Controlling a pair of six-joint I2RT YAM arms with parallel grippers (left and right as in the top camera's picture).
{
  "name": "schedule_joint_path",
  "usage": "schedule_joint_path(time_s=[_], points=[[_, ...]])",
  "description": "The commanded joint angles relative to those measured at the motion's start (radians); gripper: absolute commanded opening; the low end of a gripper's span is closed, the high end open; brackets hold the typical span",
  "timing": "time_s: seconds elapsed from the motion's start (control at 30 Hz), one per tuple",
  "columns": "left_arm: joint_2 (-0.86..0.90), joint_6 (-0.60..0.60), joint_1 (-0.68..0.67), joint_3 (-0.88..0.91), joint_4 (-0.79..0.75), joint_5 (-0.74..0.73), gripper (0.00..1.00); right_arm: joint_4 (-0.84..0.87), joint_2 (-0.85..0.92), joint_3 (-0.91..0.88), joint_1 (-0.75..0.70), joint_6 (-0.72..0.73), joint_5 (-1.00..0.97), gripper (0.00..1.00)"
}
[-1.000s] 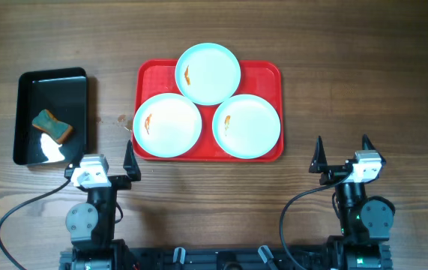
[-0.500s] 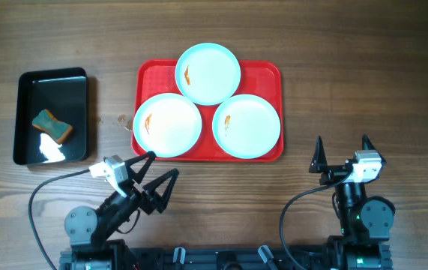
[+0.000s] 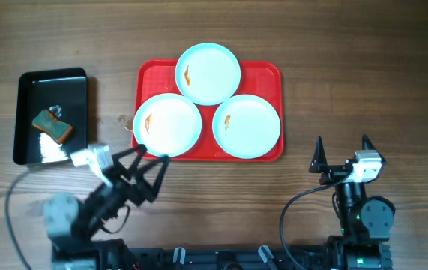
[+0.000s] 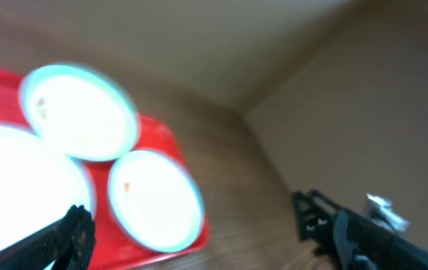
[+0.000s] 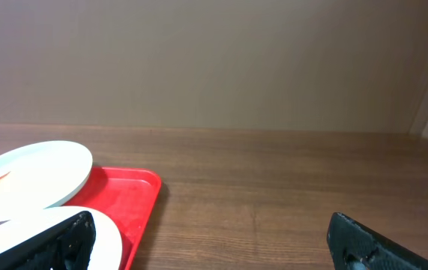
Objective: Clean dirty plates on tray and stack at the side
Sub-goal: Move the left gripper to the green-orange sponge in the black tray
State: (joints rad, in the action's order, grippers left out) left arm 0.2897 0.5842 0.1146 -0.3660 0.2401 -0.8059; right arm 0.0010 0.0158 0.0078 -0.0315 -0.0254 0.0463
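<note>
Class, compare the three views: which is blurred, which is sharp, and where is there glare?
Left wrist view: blurred throughout, the plates smeared at their edges. Overhead view: mostly sharp, only the left hand smeared, with white glare in the black tray's near end. Right wrist view: sharp and evenly lit, no glare.

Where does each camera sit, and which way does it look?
Overhead: above the table, looking straight down at the red tray, three plates, black tray, left gripper and right gripper.
Left wrist: on the left gripper, tilted, looking over the plates; its own dark finger shows lower left.
Right wrist: on the right gripper, low, facing the wall across the tray's corner; its fingers show below.
Shared: all three show the tray and plates.
</note>
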Motion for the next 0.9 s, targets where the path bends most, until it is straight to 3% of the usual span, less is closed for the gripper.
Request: schedule_joint_path(time_s=[0.0,0.2,0.33,0.43,0.57,0.67,0.87], points=[[0.282,-0.256,0.008,-0.256,0.177,0.178,1.00,0.002,-0.002,-0.003,0.005,-0.012,-0.014,1.00],[0.739,-0.403,0.008,-0.668,0.504,0.728,1.00,0.002,-0.002,-0.003,0.005,-0.013,-0.014,1.00],[0.945,-0.313,0.034,-0.822,0.582,0.763,1.00,0.002,-0.002,-0.003,0.005,-0.012,-0.014,1.00],[1.068,-0.269,0.068,-0.883,0.554,0.762,1.00,0.002,-0.002,-0.003,0.005,-0.012,-0.014,1.00],[1.124,-0.257,0.097,-0.883,0.493,0.821,1.00,0.002,-0.002,-0.003,0.005,-0.012,-0.014,1.00],[1.141,-0.254,0.186,-0.883,0.468,0.986,1.00,0.002,-0.002,-0.003,0.005,-0.012,-0.014,1.00],[1.244,-0.254,0.342,-0.883,0.520,0.932,1.00,0.002,-0.002,-0.003,0.005,-0.012,-0.014,1.00]])
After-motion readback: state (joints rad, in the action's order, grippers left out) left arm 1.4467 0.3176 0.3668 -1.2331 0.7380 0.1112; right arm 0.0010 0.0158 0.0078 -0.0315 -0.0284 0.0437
